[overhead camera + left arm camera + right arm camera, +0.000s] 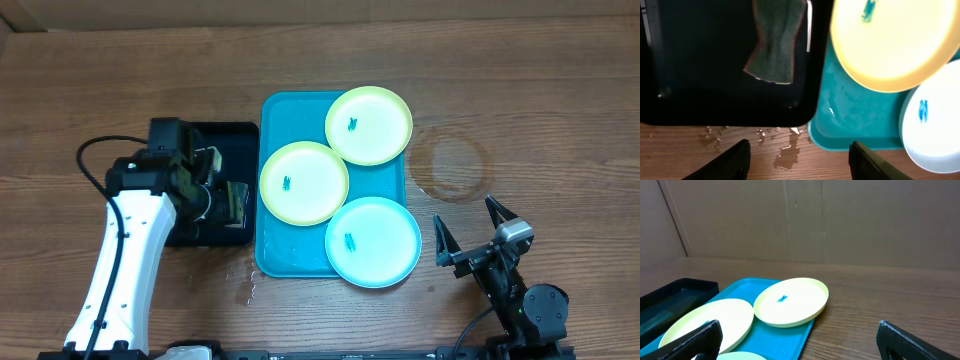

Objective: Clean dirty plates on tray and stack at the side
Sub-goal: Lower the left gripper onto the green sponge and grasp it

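Plates: three on the turquoise tray (285, 255), edges overlapping, each with a small blue smudge.
Yellow-green plates: one at the far right corner (368, 124), one on the left side (304, 182).
Light blue plate (373, 241): near right corner, jutting past the tray rim.
Left claw (800, 162): partly open, holding nothing, above the near edge of the black tray (700, 90).
Sponge (775, 45): lying in the black tray; looks soft and squashy, best pinched across its middle.
Right claw (467, 222): spread wide, empty, over the tabletop (560, 90) beside the turquoise tray.
Handling: probably light, stiff plastic, smooth and likely slick once wet.
Hold point: raised rim, easiest where the blue one overhangs.
Risk: sliding or tipping under wiping unless steadied.
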